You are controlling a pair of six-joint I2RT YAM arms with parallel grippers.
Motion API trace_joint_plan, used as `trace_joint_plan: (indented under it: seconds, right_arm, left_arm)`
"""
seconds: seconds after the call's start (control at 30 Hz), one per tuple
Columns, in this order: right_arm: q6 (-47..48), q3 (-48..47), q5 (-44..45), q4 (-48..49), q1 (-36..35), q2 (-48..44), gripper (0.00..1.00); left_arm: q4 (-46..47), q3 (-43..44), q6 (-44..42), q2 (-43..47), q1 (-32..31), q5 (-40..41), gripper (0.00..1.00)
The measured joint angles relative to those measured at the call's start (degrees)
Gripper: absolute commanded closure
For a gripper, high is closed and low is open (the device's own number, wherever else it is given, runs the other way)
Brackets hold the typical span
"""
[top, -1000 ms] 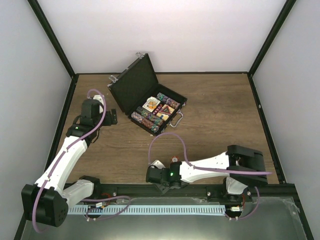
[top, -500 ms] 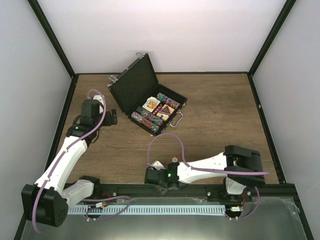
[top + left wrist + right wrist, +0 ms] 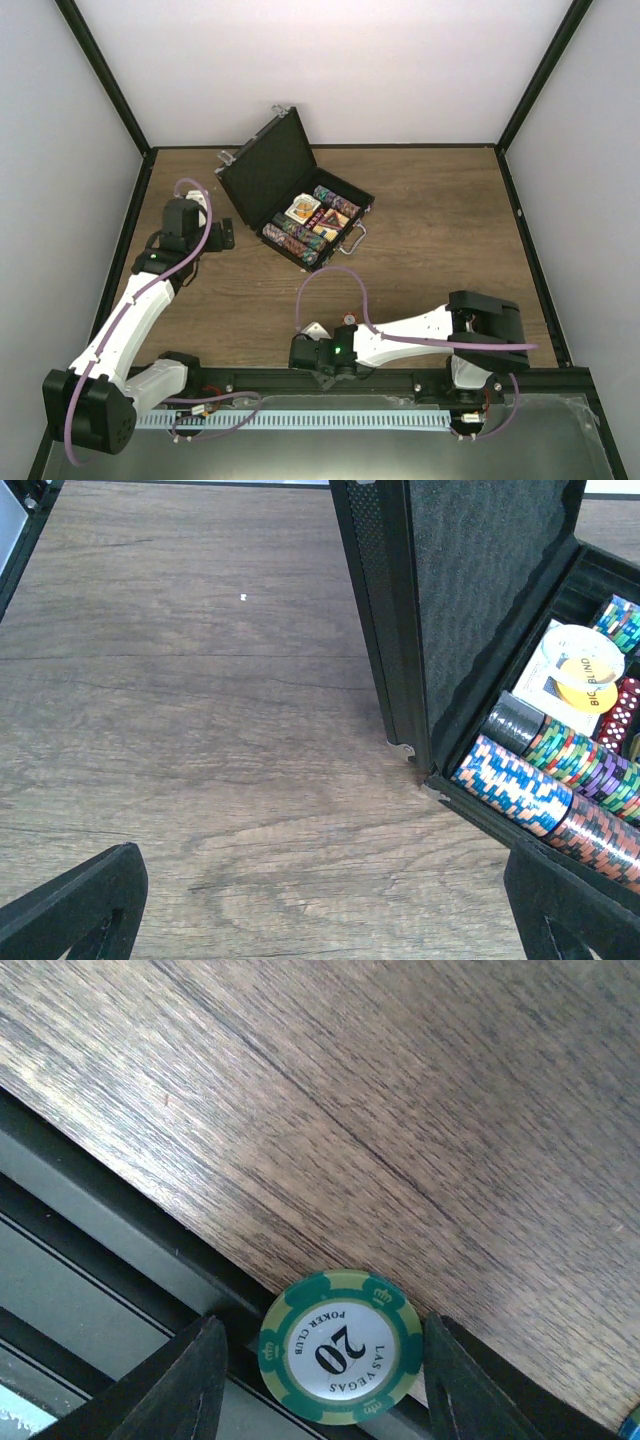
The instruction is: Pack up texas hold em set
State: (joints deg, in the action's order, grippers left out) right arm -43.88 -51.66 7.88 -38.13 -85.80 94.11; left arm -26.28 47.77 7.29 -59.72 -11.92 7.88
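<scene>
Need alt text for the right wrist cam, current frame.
A green-and-cream round poker chip marked 20 lies face up at the edge of the brown wood-grain table, partly over a dark metal rail. The two black fingers of the right gripper flank it, open.

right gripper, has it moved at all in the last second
Yes, slightly. In the top view the right gripper has shifted a little left and closer to the near rail, while the briefcase sits where it was.

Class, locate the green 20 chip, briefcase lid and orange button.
green 20 chip (image 3: 338,1347): right wrist, white centre.
briefcase lid (image 3: 480,590): left wrist, foam lining.
orange button (image 3: 592,685): left wrist, printed face.
</scene>
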Motion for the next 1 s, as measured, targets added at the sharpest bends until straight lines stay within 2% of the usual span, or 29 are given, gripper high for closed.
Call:
trace_joint_plan:
  seconds: [0.8, 1.0]
  right_arm:
    - [0.6, 1.5, -3.8, -1.3, 3.7, -2.1, 0.61]
    - [1.2, 1.2, -3.9, -1.9, 4.6, -2.2, 0.61]
  left_arm:
    - [0.0, 0.0, 0.0, 0.0, 0.0, 0.0, 0.0]
    - [0.0, 0.0, 0.0, 0.0, 0.0, 0.0, 0.0]
